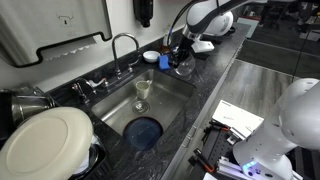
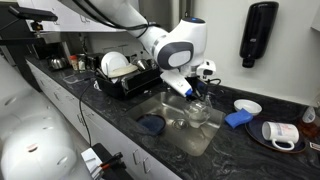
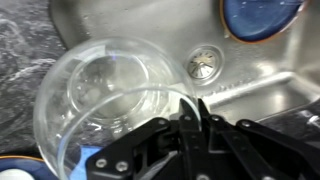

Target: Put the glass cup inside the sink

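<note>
The glass cup (image 3: pixel 105 95), empty, is held at the edge of the sink (image 3: pixel 250 90), seen partly over the dark counter (image 3: pixel 20 40). The gripper (image 3: pixel 194 108) pinches the cup's wall, its fingers nearly together. The wrist view shows the drain (image 3: pixel 205 65) and a blue round object (image 3: pixel 260 15). An exterior view adds a yellowish glass (image 1: pixel 141 92) standing in the basin.

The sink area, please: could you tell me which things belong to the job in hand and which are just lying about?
Belonging to the job: glass cup, gripper at its rim, sink.

Just lying about: yellowish glass and blue dish in the sink, white plate, dish rack, mug, blue sponge.
</note>
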`<state>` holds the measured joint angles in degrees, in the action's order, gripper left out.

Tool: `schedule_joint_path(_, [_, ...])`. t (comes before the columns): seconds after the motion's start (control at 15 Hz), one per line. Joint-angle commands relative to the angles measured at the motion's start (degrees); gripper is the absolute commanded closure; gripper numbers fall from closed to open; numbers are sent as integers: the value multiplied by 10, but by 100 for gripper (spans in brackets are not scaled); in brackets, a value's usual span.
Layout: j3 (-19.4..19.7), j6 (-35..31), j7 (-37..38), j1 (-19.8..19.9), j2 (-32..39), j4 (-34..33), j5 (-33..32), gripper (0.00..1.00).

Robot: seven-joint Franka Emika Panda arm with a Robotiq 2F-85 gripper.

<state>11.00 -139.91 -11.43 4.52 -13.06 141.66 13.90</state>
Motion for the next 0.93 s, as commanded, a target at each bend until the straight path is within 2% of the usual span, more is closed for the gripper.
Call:
schedule_joint_path(0.0, [-4, 27, -54, -45, -6, -6, 87, 98])
schedule_joint_path(0.4, [-26, -58, -146, -103, 71, 6, 223, 98])
schedule_joint_path(0.73, [-71, -126, -216, -95, 169, -2, 307, 98])
schedule_joint_path(0.8, [-59, -142, -226, -113, 187, -3, 318, 98])
schedule_joint_path(0.87, [-64, -156, -237, -112, 207, -7, 330, 98])
